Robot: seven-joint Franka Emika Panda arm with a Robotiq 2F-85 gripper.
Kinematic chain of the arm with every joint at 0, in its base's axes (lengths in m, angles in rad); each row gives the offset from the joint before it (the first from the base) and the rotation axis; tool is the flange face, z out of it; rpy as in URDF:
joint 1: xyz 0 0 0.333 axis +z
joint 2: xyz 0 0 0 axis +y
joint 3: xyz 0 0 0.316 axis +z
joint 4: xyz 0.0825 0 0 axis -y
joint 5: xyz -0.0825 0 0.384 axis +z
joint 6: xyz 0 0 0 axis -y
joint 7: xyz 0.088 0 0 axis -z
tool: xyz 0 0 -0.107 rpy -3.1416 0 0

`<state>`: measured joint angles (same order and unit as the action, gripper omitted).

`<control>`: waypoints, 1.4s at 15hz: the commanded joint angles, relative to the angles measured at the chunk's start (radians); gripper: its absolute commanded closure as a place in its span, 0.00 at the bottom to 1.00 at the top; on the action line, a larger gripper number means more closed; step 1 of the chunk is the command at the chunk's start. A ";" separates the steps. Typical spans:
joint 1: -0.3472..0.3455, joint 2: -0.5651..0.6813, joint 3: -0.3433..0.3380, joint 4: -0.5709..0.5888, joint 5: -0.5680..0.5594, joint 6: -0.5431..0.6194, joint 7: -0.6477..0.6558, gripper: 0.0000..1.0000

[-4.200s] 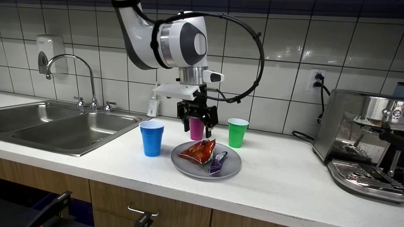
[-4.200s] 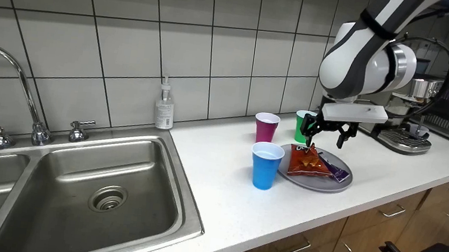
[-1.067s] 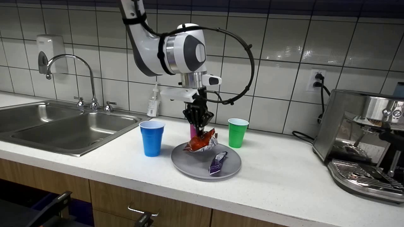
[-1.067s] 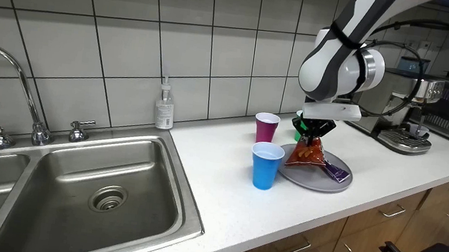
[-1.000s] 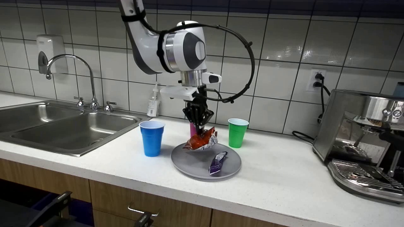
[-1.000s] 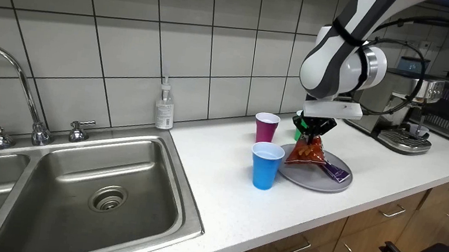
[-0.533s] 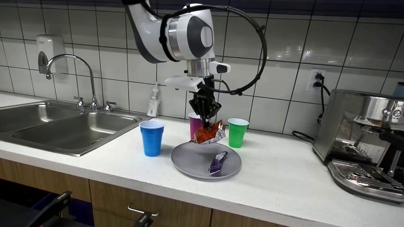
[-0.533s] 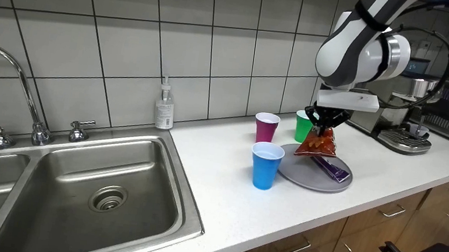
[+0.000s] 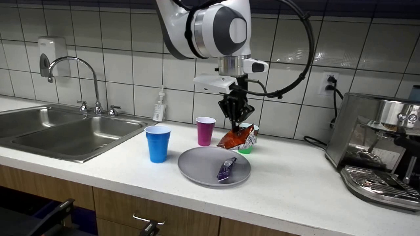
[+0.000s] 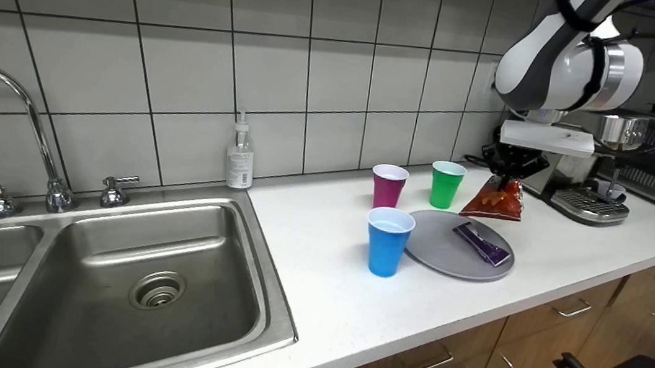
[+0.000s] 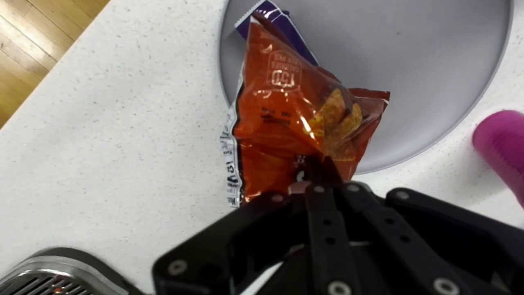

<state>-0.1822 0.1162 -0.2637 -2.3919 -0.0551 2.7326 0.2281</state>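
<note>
My black two-fingered mechanical hand (image 9: 235, 129) points down above the white speckled counter (image 9: 288, 177), its fingers drawn together on a fold at the top of a glossy orange-red foil chip bag (image 9: 231, 141). The bag hangs tilted in the air near the rim of a flat, round grey plate (image 9: 197, 167), apparently touching nothing below. From my remote seat, the grip worries me most: so little slick film seems pinched that a jerky swing could let the bag slip and land askew on the rim. Squeezing tightly might also crush what is inside. In an exterior view, the bag overlaps an upright green plastic cup (image 9: 245, 151) behind it; should I travel low that way, a loose corner could topple something so light. In the wrist view the bag hides part of a small purple wrapped bar (image 11: 284, 26) lying on the plate, so I could misjudge the gap and drag it. Farther along, a wide swing could knock the boxy silver espresso machine (image 9: 364, 131).
</note>
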 commanded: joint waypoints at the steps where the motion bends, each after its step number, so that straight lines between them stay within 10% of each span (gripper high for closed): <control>1: -0.049 0.017 -0.003 0.056 0.068 -0.028 -0.086 1.00; 21: -0.193 0.373 -0.037 0.455 0.177 -0.080 -0.082 1.00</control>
<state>-0.3520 0.4310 -0.3024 -2.0243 0.0973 2.7014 0.1469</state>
